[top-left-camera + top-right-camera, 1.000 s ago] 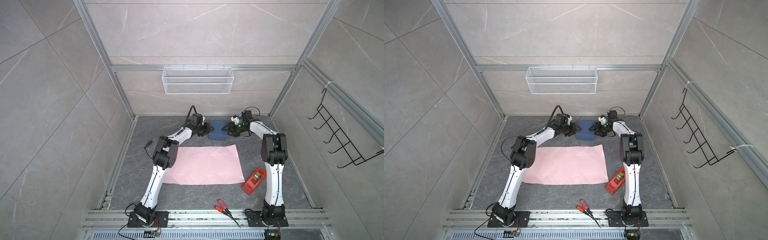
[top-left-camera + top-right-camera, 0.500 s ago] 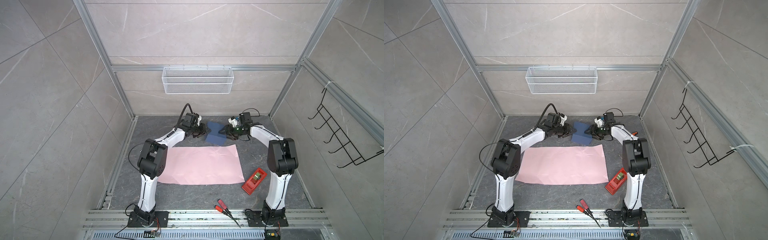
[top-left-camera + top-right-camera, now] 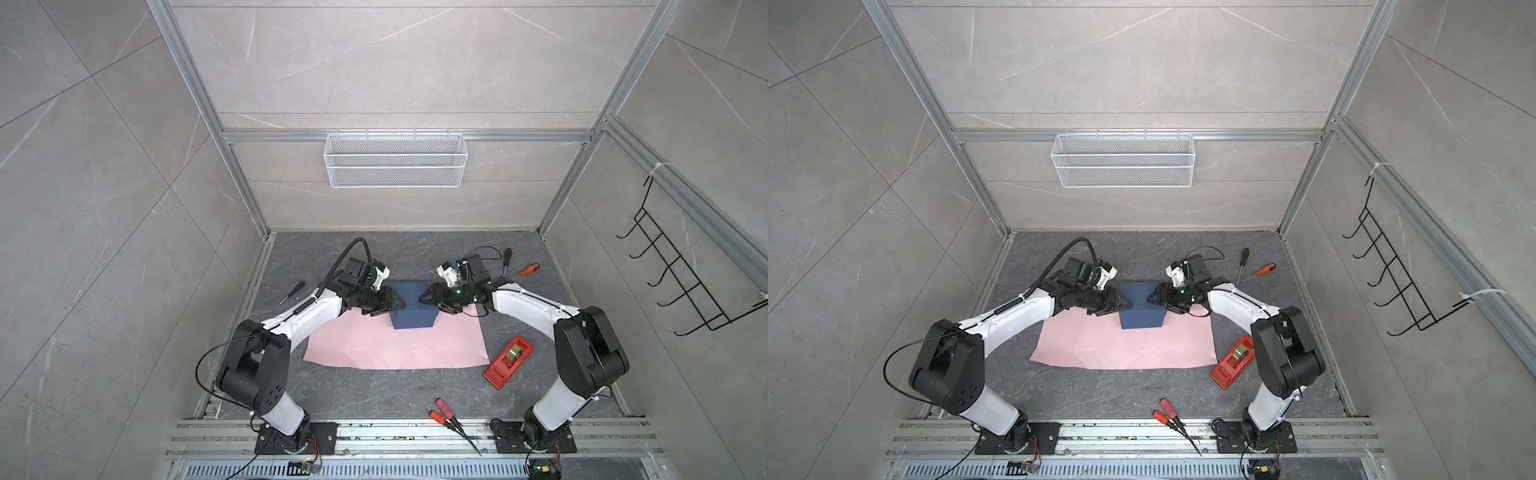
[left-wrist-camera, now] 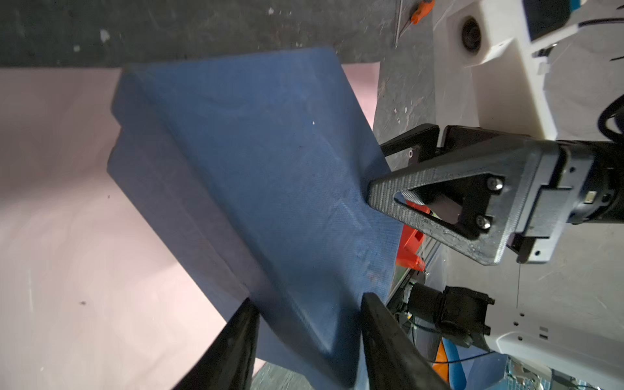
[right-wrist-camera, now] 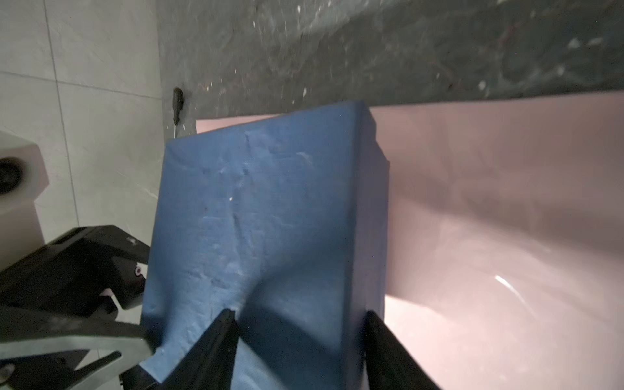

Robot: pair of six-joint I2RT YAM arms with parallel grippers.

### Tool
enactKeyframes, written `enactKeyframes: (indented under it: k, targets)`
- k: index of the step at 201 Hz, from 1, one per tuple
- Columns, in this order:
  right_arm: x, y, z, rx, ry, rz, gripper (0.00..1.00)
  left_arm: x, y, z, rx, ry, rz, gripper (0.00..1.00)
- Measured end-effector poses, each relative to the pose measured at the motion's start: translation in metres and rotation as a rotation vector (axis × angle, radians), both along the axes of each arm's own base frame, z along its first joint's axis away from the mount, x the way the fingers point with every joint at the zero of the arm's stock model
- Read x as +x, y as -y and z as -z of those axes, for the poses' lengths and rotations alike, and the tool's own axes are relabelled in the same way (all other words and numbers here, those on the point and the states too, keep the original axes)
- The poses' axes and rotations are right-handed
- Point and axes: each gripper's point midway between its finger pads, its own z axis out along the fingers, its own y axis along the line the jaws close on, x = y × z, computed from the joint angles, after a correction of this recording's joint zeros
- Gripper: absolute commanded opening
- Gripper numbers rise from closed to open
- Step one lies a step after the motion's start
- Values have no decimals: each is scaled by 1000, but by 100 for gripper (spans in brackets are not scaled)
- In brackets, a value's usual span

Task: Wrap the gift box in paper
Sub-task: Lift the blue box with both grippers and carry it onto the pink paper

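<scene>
The dark blue gift box [image 3: 413,309] [image 3: 1142,309] is over the far edge of the pale pink paper [image 3: 395,349] [image 3: 1125,349], which lies flat on the dark floor. My left gripper [image 3: 399,306] [image 3: 1128,305] is shut on the box's left edge. My right gripper [image 3: 424,298] [image 3: 1152,298] is shut on its right edge. In the left wrist view the box [image 4: 270,169] runs between my left gripper's [image 4: 309,302] fingers. In the right wrist view the box [image 5: 263,202] fills my right gripper [image 5: 300,314]. Whether the box touches the paper I cannot tell.
A red tape dispenser [image 3: 509,361] lies right of the paper. Red-handled tools [image 3: 446,411] lie near the front rail. An orange screwdriver [image 3: 530,270] and a black one [image 3: 506,259] lie at the far right, another black one [image 3: 293,291] at the far left. A wire basket [image 3: 395,166] hangs on the back wall.
Both grippers have brought the gift box from the bare floor behind the paper toward the front, onto the paper's far edge. The box turned on the way. The paper has not moved.
</scene>
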Motion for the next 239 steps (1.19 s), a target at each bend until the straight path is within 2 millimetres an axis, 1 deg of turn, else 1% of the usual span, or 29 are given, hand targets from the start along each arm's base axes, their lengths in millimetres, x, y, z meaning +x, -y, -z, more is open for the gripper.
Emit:
enactKeyframes:
  k: [21,40,51,60,68,87,103,130,157,177,187,213,239]
  targets:
    - [-18,-4,9,-12,-7,-14,60,-11,-9,23,20,-28,11,57]
    - [-31,-9,21,-18,-19,-26,60,-26,-19,46,46,-73,16,59]
    - [-38,-10,29,-28,-31,-28,60,-30,-23,53,54,-93,10,60]
    - [-42,-10,34,-34,-35,-30,60,-29,-27,56,56,-97,-1,61]
    - [-45,-11,37,-40,-37,-29,61,-26,-31,56,54,-94,-15,65]
    - [-46,-10,40,-50,-34,-25,62,-17,-35,55,47,-76,-37,78]
    - [-44,-9,40,-55,-27,-18,63,-14,-39,53,46,-70,-49,83]
    - [-43,-8,41,-61,-27,-14,64,-6,-48,45,34,-47,-82,84]
    - [-45,-10,41,-59,-45,-3,64,8,-70,35,20,-21,-158,84]
    - [-51,-15,39,-58,-57,-3,64,11,-83,33,12,-18,-199,84]
    - [-55,-19,37,-54,-60,-10,64,10,-84,34,3,-23,-200,84]
    - [-64,-30,34,-50,-67,-36,64,3,-78,34,-31,-46,-180,83]
    - [-64,-34,30,-50,-61,-39,67,2,-70,31,-57,-44,-159,83]
